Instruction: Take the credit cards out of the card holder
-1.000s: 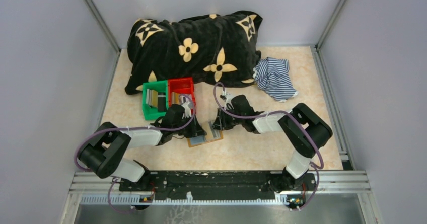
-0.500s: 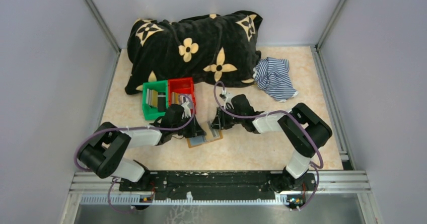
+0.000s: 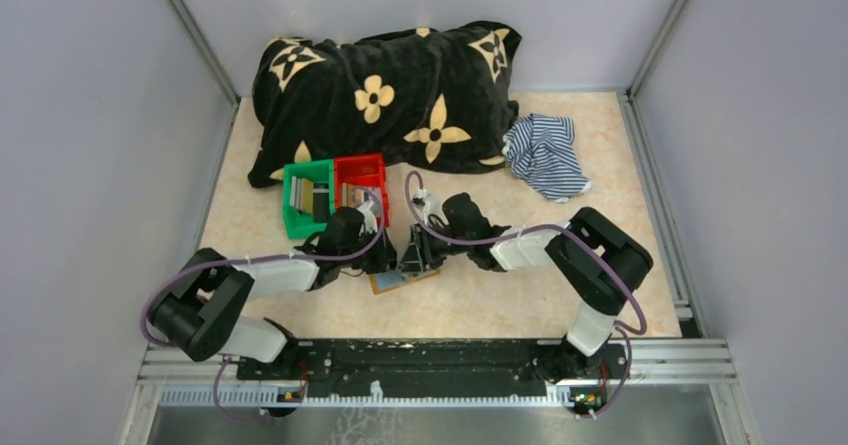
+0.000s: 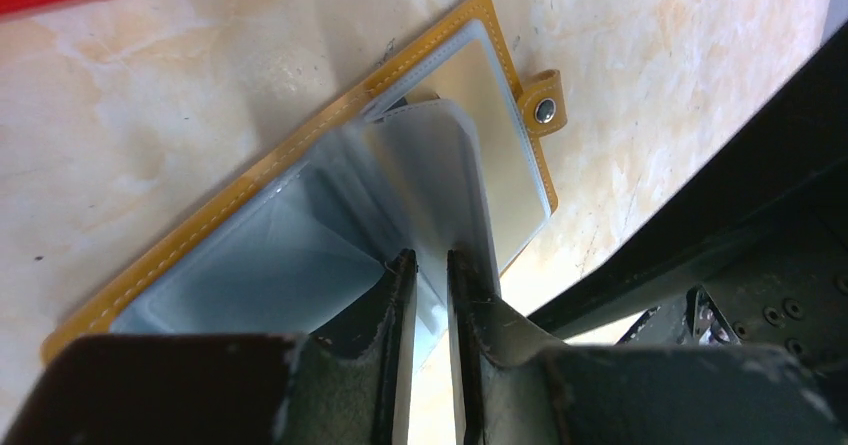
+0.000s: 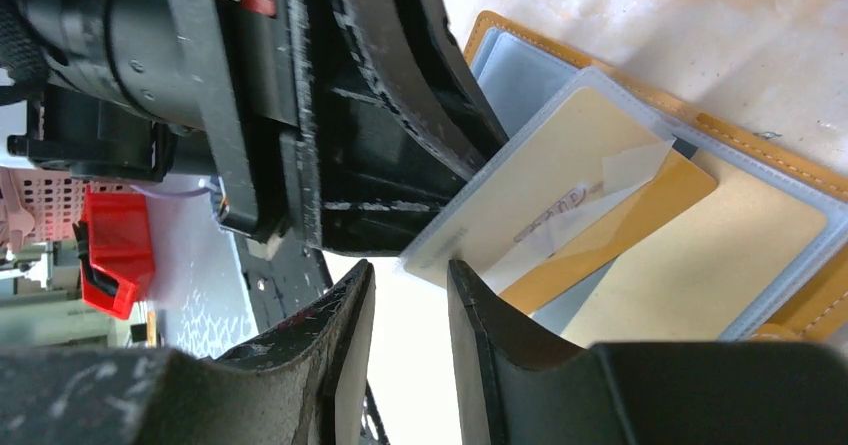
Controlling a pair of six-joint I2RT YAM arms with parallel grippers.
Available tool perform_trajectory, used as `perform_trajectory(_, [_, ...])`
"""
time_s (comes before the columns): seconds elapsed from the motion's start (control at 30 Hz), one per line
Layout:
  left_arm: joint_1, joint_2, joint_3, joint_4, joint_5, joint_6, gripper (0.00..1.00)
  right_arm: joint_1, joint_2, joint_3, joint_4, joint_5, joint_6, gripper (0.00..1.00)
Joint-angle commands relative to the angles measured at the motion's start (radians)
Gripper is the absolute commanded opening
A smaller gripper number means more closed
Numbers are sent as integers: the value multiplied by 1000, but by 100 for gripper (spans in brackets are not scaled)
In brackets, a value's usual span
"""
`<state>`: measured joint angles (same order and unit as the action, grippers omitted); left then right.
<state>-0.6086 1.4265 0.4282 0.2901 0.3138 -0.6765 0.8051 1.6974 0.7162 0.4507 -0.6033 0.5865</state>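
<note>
The card holder lies open on the table between my grippers, near one green bin and one red bin, both holding what look like upright cards. Two yellowish credit cards sit in its sleeves. My left gripper, nearly closed, pinches a clear sleeve. My right gripper hovers part open and empty at that sleeve's corner.

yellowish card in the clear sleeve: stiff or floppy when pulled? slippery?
Card looks flat and straight-edged, so probably stiff. Its clear sleeve looks glossy and thin: likely floppy, may bend with the pull. Tape-like strip across the card might snag or hold it.
</note>
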Motion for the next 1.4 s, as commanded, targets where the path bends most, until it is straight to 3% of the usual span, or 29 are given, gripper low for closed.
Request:
perform_trajectory(0.0, [4, -56, -5, -60, -41, 31, 24, 2, 22, 28, 52, -28, 1, 33])
perform_trajectory(0.17, [4, -163, 26, -219, -110, 48, 25, 2, 29, 19, 42, -2, -12, 33])
perform_trajectory(0.33, [3, -400, 104, -551, -302, 76, 27, 2, 67, 21, 68, -3, -6, 32])
perform_trajectory(0.43, [3, -528, 144, -637, -367, 88, 28, 2, 90, 27, 84, -11, 0, 32])
perform_trajectory(0.6, [4, -604, 118, -552, -321, 90, 29, 2, 66, 34, 68, -9, -5, 32])
perform_trajectory(0.9, [4, -407, -19, -234, -116, 46, 27, -31, -36, 54, -49, 32, -50, 46])
perform_trajectory(1.37, [4, -385, -95, -356, -178, 41, 27, -53, 85, 85, -2, -19, -50, 50])
